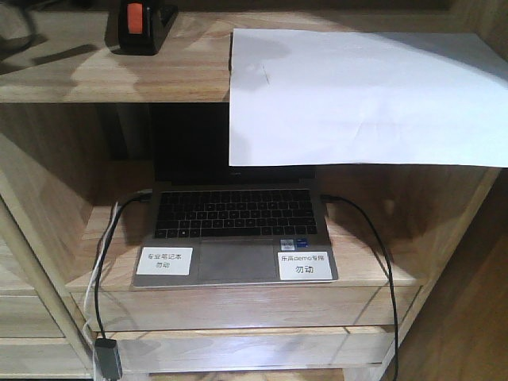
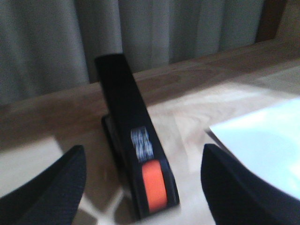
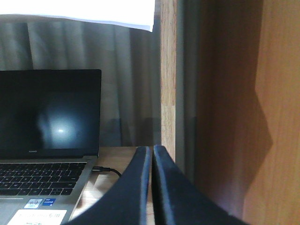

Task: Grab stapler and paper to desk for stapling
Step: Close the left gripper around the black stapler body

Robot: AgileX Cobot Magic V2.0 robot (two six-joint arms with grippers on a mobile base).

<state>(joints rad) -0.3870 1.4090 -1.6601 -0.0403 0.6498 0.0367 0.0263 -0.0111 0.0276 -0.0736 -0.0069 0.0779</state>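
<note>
Wooden shelf (image 1: 71, 75) carries the stapler (image 1: 141, 24) at eleven o'clock, probably rigid, best pinched across its narrow sides; left pincer (image 2: 143, 187) gapes either side of it; paper (image 1: 357, 95) at one o'clock, limp, overhanging; right pincer (image 3: 152, 187) closed, empty

The left tool (image 2: 143, 150) is spread wide, its two dark fingers (image 2: 51, 187) sitting at the lower corners of the wrist view. The right tool (image 3: 152, 157) has its fingers (image 3: 133, 192) pressed together, tips pointing up.
</note>
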